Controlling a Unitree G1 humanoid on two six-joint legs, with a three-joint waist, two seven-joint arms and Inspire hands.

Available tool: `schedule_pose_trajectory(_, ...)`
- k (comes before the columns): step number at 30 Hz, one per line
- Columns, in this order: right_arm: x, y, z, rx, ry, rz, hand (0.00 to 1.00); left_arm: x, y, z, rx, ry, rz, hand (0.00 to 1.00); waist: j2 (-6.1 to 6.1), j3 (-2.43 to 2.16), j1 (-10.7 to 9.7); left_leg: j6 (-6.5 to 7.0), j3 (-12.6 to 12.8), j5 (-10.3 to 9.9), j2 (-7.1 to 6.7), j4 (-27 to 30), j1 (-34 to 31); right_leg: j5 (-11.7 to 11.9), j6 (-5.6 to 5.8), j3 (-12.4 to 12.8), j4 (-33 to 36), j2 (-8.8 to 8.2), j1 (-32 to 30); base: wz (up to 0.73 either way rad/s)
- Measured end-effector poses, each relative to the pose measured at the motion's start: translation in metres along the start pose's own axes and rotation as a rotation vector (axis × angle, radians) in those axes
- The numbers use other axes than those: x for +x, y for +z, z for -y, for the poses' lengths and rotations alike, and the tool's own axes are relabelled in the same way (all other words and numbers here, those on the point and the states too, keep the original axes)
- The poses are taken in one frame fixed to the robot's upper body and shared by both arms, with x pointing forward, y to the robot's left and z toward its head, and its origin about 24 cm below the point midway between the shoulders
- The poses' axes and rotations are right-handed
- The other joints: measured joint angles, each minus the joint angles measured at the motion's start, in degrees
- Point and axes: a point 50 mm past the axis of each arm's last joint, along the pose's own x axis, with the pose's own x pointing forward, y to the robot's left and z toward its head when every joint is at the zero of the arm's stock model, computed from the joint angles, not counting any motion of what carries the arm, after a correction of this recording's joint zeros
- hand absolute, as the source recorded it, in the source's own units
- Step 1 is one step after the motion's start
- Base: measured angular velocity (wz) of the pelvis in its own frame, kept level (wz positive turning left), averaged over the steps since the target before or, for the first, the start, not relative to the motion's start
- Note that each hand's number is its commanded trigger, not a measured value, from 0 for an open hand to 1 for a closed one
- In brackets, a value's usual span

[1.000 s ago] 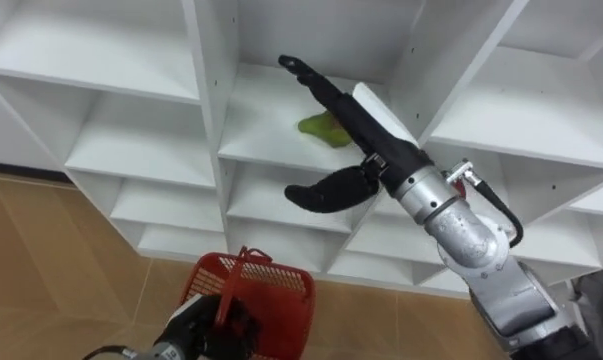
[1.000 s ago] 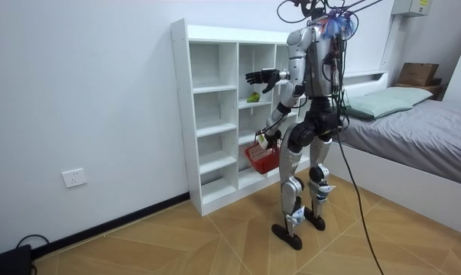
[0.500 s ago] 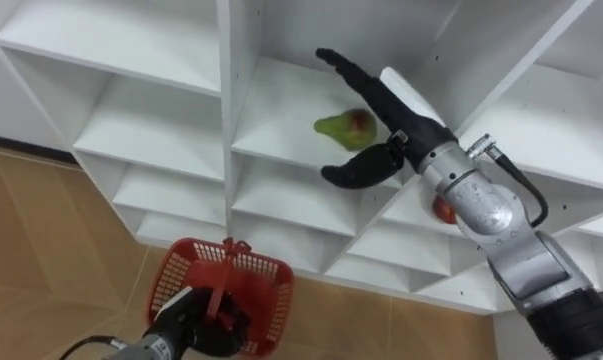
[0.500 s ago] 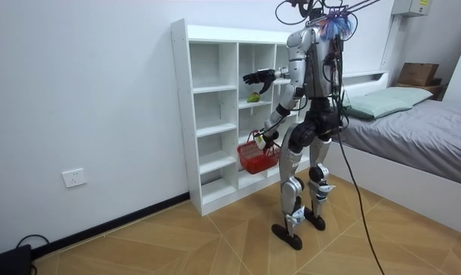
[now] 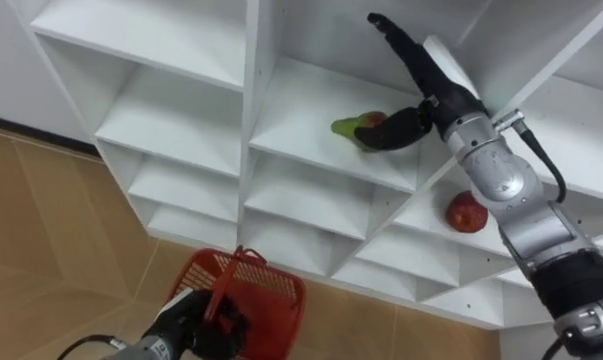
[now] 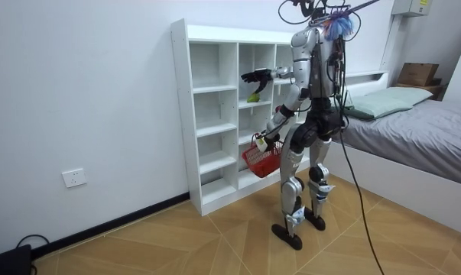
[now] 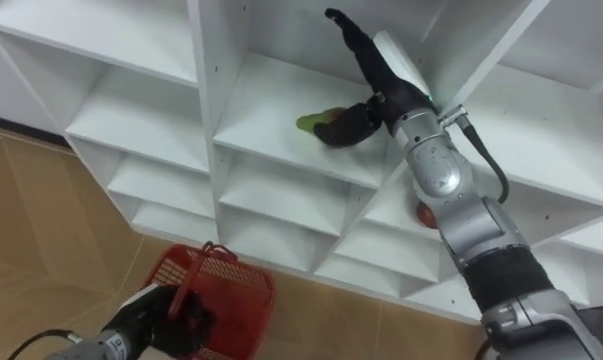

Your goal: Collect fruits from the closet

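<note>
A green pear (image 5: 349,126) with a red patch lies on a shelf in the white closet's (image 5: 264,70) middle column. My right hand (image 5: 419,82) is inside that compartment and open: its fingers point slantwise toward the back and left, and its thumb (image 5: 393,131) is over the pear's right side. One shelf lower and to the right sits a red apple (image 5: 466,212). Low in the view, my left hand (image 5: 193,326) is shut on the handle of a red plastic basket (image 5: 256,300). In the room view I stand facing the closet (image 6: 207,114) with the basket (image 6: 262,157) at knee height.
The other closet compartments in view are bare. Wood flooring (image 5: 41,230) runs under the closet. A bed (image 6: 413,130) stands behind me on the room view's right, and a dark cable trails across the floor.
My right hand has gone deeper into the compartment, and its thumb is now over the pear. The head camera has shifted, which brought the apple into view. The basket swung slightly.
</note>
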Motion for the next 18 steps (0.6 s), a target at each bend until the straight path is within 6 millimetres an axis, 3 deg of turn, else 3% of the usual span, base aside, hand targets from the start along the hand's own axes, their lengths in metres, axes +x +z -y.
schedule_pose_trajectory(18, 0.0, -0.023, 0.0, 0.033, 0.005, -0.115, 0.0, 0.0, -0.003, 0.001, 0.057, -0.028, -0.042, 1.0, -0.02, 0.02, 1.3, 0.43, -0.65, 0.27, -0.83, -0.18, 0.12, 0.04, 0.16, -0.34, -0.06, -0.72, 0.51, 0.01)
